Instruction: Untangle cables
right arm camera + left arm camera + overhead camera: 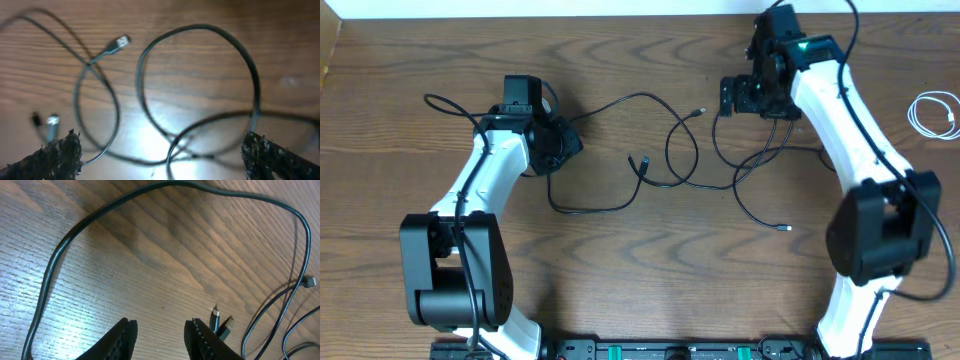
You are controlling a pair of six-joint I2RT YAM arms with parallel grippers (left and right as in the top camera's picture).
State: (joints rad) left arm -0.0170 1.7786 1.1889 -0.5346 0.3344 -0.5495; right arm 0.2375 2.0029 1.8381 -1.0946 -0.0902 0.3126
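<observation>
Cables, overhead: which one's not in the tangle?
The white cable, coiled alone at the right edge; the black cables loop across each other in the middle.

Tangled cables mid-table between the arms, left gripper at their left end, right gripper at their right side, coiled cable well apart at the right edge

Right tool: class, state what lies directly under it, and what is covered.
Under the open right tool, black cable loops cross on the wooden table. From overhead, the arm hides part of them.
</observation>
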